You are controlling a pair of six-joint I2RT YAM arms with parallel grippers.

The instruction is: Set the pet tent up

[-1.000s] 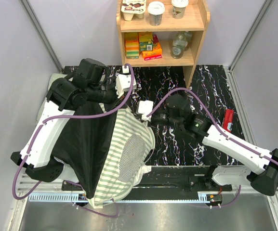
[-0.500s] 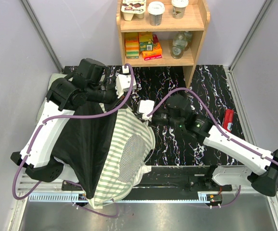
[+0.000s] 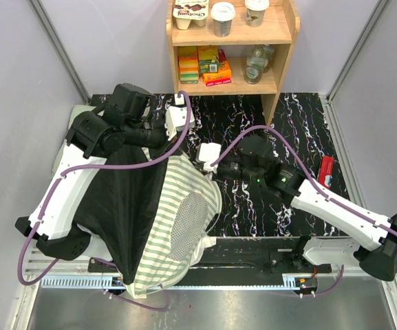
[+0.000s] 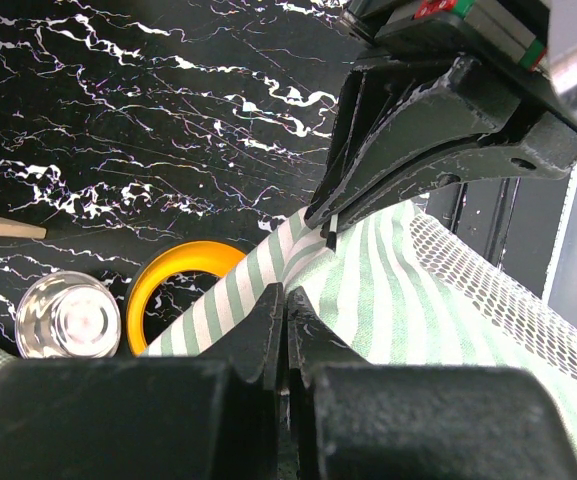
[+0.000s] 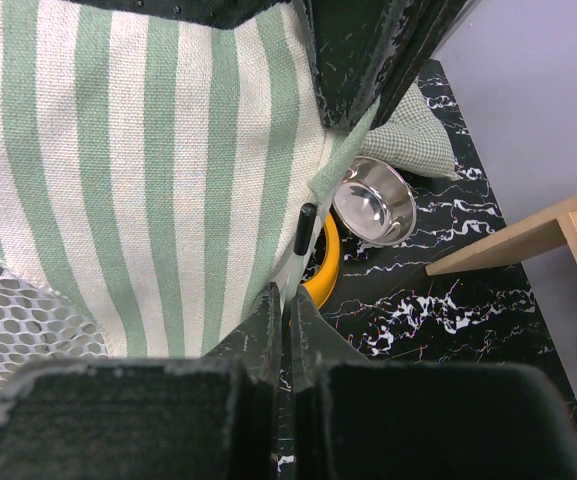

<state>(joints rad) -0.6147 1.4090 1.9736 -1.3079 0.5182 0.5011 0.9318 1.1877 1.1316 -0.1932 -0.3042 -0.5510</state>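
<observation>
Sage-green and white striped cloth, that's the pet tent (image 3: pixel 177 206): slumped, not standing, on the left half of the black marbled table (image 3: pixel 301 117), its near hem reaching the rail at the front edge by my left arm's base. The dark underside (image 3: pixel 119 206) faces up on the left side of the heap. The stripes and the white mesh panel (image 3: pixel 188 223) are just to the right of it. At the far top edge of the heap both my claws meet the cloth. My left claw (image 4: pixel 283 305) has its fingers pressed together, clamped on a fold of the striped fabric. My right claw (image 5: pixel 281 300) is just beside it, coming in from the right, jaws together and pinching the striped hem. A small black tab (image 5: pixel 305 228) sits on that hem a little past my right fingertips, can't tell what it is. Behind the hem is a yellow ring holder (image 4: pixel 183 285), partly covered by the cloth, with a shiny steel bowl (image 4: pixel 68 318) just beside it. A green checked cushion (image 5: pixel 418 140) lies beyond the bowl, toward the table's far-left corner. A red packet (image 3: pixel 326 170) lies well apart near the right edge of the table. Farthest back, a wooden shelf unit (image 3: pixel 287 41) stands at the far edge, holding boxes, cups and jars.
</observation>
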